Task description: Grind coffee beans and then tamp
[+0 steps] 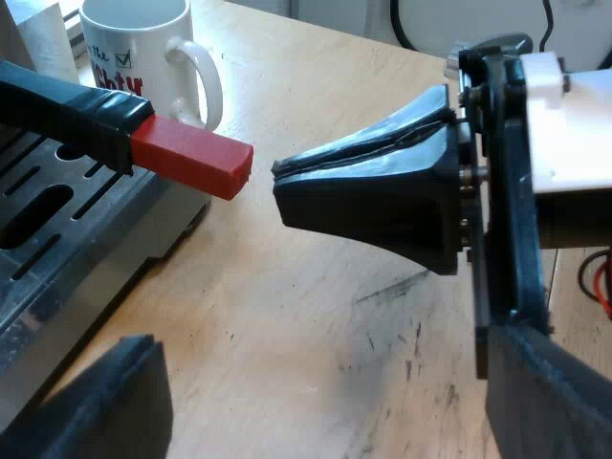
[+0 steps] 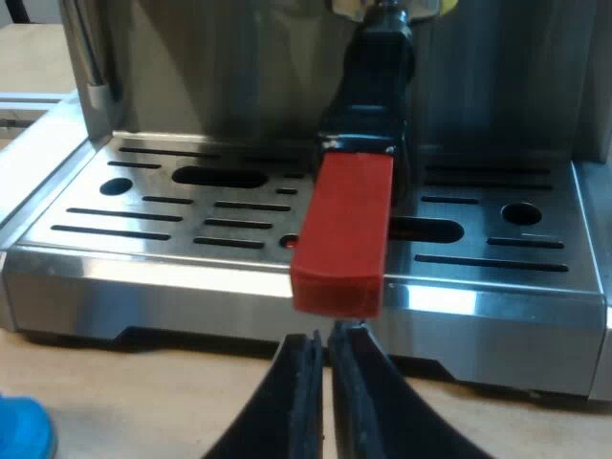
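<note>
Scuffed wooden table (image 1: 316, 316), espresso machine (image 2: 191, 292) on it, white mug (image 1: 134, 48) beside machine

Left hand (image 1: 325, 406) with matte black fingers (image 1: 105, 402), right hand (image 2: 326, 337) black, wedge-shaped, white housing (image 1: 574, 124), small metal screws (image 1: 467, 174)

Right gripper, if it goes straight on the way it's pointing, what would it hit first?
Probably the red end of the handle, which sits just ahead of the right gripper. Its fingers are shut, and the gap looks small.

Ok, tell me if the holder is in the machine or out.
In: its handle juts from the espresso machine above the drip tray, unsupported; the right gripper, shut, sits just short of the red end.
</note>
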Robot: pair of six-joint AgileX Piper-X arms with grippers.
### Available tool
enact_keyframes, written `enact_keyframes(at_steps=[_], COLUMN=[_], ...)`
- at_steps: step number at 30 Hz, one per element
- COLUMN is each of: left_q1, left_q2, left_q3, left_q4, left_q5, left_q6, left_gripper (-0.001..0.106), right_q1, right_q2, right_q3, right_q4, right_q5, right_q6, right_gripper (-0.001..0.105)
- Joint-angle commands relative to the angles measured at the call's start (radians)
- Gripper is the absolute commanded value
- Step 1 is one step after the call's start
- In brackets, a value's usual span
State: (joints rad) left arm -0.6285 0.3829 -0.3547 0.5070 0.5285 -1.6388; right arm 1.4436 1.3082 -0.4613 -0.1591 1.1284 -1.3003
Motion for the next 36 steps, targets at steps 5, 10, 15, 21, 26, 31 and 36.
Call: enact_keyframes(at_steps=[5,10,15,21,26,31,36], left_q1=[-0.005,-0.005,-0.005,-0.005,-0.005,-0.005,-0.005], left_q2=[0.001,0.001,0.001,0.001,0.001,0.001,0.001], left_q3=[-0.003,-0.003,-0.003,-0.003,-0.003,-0.003,-0.003], left_q4=[-0.011,-0.011,-0.011,-0.011,-0.011,-0.011,-0.011], left_q5=[0.006,0.006,0.006,0.006,0.006,0.006,0.006], left_q6=[0.008,0.008,0.008,0.008,0.008,0.008,0.008], left_gripper=[0.07,0.07,0.07,0.07,0.07,0.07,0.07], right_q1=[-0.079,-0.103,-0.102,-0.102,-0.102,-0.102,-0.102], right_q2=[-0.002,-0.002,-0.002,-0.002,-0.002,-0.002,-0.002], right_q3=[-0.002,-0.002,-0.002,-0.002,-0.002,-0.002,-0.002], right_q4=[-0.066,-0.092,-0.095,-0.161,-0.174,-0.174,-0.149], right_q5=[-0.013,-0.02,-0.003,0.091,0.09,0.086,0.075], right_q6=[-0.006,-0.006,-0.052,-0.111,-0.137,-0.137,-0.137], right_gripper=[0.005,0.005,0.005,0.005,0.005,0.005,0.005])
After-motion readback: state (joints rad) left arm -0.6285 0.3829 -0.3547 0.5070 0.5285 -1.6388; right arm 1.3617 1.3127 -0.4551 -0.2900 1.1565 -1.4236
